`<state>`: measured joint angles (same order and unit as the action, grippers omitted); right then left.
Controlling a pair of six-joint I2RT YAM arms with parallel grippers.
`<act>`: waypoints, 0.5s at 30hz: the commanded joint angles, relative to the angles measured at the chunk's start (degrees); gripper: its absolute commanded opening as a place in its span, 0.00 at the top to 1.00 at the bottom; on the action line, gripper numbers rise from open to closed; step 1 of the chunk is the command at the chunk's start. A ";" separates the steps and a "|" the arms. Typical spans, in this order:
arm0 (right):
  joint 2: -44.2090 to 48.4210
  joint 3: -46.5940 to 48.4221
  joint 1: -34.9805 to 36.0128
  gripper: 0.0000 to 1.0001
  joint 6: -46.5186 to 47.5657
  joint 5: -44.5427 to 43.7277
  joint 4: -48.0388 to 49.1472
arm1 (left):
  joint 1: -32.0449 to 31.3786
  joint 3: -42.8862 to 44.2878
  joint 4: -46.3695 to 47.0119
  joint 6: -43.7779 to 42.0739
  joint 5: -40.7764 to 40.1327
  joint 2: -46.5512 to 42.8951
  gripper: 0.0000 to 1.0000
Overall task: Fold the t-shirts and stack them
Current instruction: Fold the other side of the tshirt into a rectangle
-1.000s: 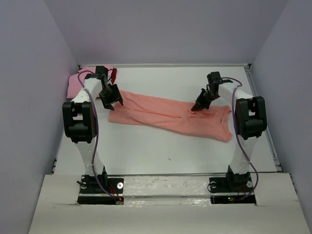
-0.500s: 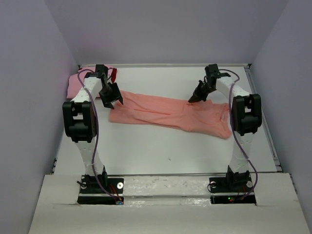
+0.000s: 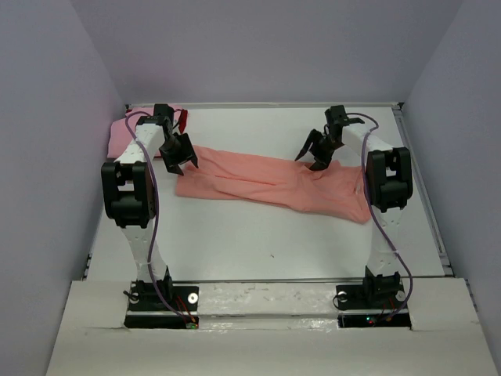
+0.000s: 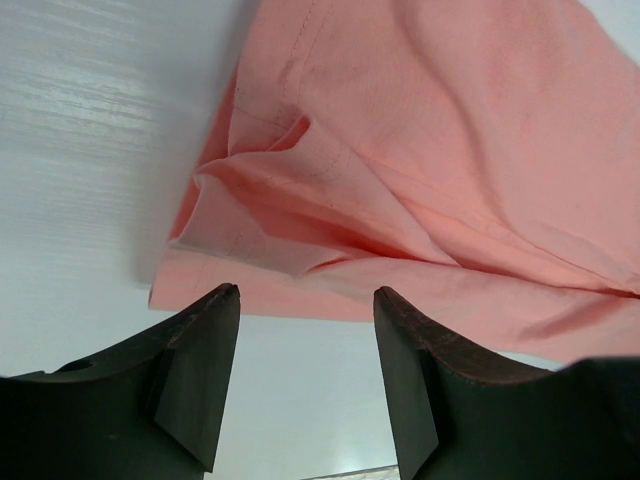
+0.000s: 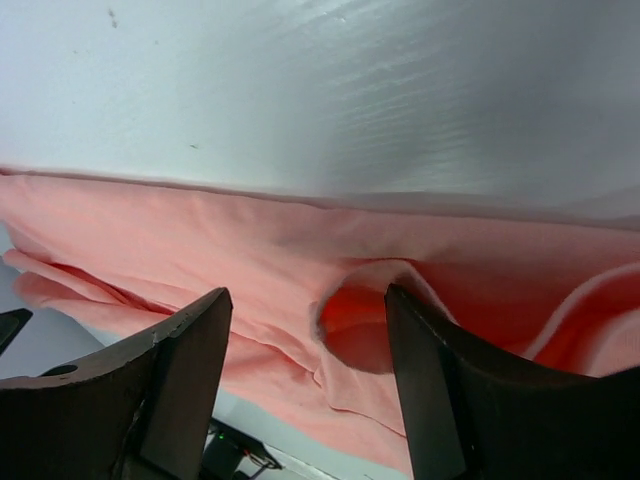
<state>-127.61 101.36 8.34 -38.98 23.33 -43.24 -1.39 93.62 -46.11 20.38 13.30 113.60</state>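
A salmon-orange t-shirt [image 3: 266,180] lies folded into a long band slanting across the table, also seen in the left wrist view [image 4: 440,150] and the right wrist view [image 5: 200,240]. My left gripper [image 3: 178,160] hovers over its left end. Its jaws [image 4: 306,292] stand open and empty, just off the hem. My right gripper [image 3: 317,153] hangs open above the shirt's right part, and nothing is between its jaws [image 5: 308,293]. A sleeve opening [image 5: 360,325] gapes below them. A lighter pink t-shirt [image 3: 120,133] lies at the back left corner, with a bit of dark red cloth [image 3: 182,119] beside it.
White walls close in the table on the left, back and right. A raised rail [image 3: 434,204] runs along the right edge. Both arm bases [image 3: 164,298] stand at the near edge. Bare white tabletop [image 3: 258,235] stretches in front of the shirt.
My right gripper carried the shirt's edge toward the back and left, then opened and let the cloth go. The left arm stayed put with its jaws open.
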 commanded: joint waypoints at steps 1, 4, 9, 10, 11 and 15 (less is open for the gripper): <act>3.60 3.93 -0.25 0.32 2.33 -1.71 -0.17 | 0.33 1.12 -0.92 -0.87 0.94 -0.66 0.34; 5.18 4.20 -1.39 0.32 3.03 -1.01 -0.17 | 0.33 1.03 -0.74 -0.87 1.03 -0.75 0.34; 7.81 3.32 -2.62 0.33 4.53 -1.10 0.44 | 0.33 0.68 -0.56 -1.04 1.20 -0.92 0.34; 8.60 2.97 -3.32 0.33 4.79 -1.18 0.53 | 0.33 0.51 -0.56 -0.96 1.38 -1.01 0.34; 9.04 1.92 -4.20 0.33 5.31 -1.71 0.53 | 0.33 0.51 -0.39 -0.96 1.38 -1.01 0.34; 11.77 -1.07 -7.36 0.33 7.25 -2.50 0.88 | 0.33 0.42 -0.47 -1.13 1.73 -1.10 0.34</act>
<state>-120.75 102.41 4.36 -34.68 22.41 -42.96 -1.39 93.62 -46.04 20.34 13.54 113.60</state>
